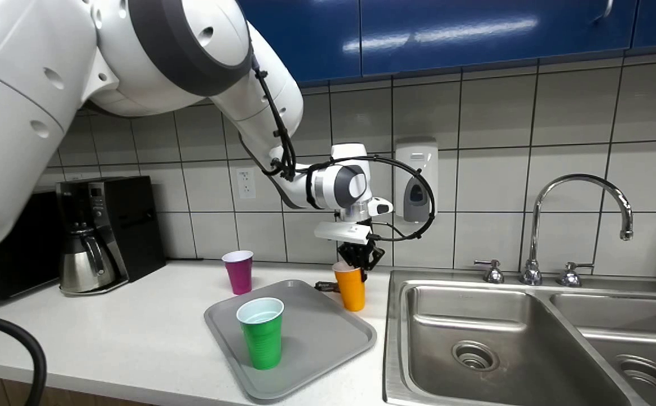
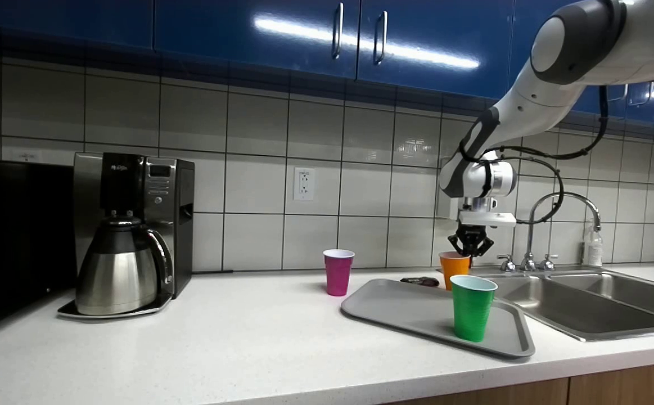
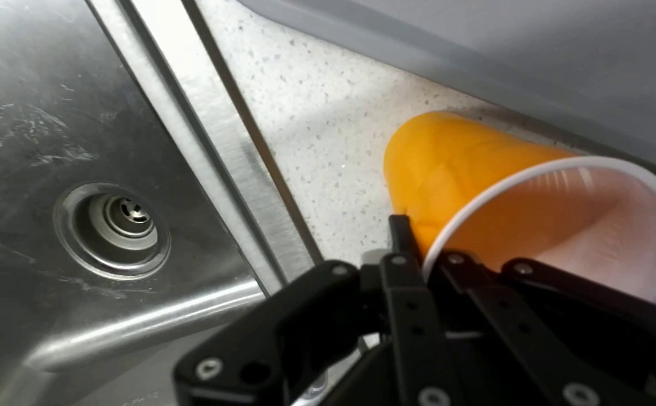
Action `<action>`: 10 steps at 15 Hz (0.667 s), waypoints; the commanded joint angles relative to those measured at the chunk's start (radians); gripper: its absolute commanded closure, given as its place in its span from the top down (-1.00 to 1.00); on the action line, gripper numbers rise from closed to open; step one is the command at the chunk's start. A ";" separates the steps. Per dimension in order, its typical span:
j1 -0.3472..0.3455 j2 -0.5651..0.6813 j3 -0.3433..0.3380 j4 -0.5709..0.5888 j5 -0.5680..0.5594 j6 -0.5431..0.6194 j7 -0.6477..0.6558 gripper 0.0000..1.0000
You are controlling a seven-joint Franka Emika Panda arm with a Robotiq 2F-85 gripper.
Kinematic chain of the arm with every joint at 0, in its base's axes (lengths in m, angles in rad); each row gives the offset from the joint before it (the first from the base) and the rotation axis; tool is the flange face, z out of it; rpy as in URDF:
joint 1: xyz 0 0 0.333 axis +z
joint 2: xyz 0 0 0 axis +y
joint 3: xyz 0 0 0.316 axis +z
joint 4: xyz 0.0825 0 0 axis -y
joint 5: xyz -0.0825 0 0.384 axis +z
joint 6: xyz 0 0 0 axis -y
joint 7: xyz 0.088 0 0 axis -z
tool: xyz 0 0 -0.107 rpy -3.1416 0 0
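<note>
My gripper [image 1: 364, 269] points down and is shut on the wall of an orange cup [image 1: 351, 290]. In the wrist view, one finger of the gripper [image 3: 423, 248] is outside the orange cup [image 3: 446, 163] and the other is inside its white rim. The cup is at the counter between the grey tray [image 1: 316, 332] and the sink. Its base touches the counter. A green cup [image 1: 264, 341] stands on the tray. A magenta cup [image 2: 338, 275] stands on the counter behind the tray. A small dark object [image 2: 420, 280] lies behind the tray, near the orange cup.
A double steel sink [image 1: 395, 338] with a tall faucet [image 1: 536, 214] lies beside the orange cup. A soap dispenser [image 1: 416, 180] hangs on the tiled wall behind the gripper. A coffee maker [image 2: 121, 275] stands at the far end of the counter. Blue cabinets [image 2: 259, 45] hang above.
</note>
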 commanded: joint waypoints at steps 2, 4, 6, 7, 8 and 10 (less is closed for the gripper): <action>-0.018 -0.022 0.011 -0.008 0.014 -0.016 -0.002 -0.98; -0.023 -0.036 0.014 -0.022 0.020 -0.010 -0.010 -0.98; -0.029 -0.059 0.021 -0.039 0.031 -0.003 -0.021 -0.98; -0.031 -0.074 0.024 -0.051 0.036 0.003 -0.028 -0.98; -0.034 -0.090 0.028 -0.064 0.044 0.008 -0.037 -0.98; -0.036 -0.128 0.034 -0.094 0.061 0.017 -0.053 -0.98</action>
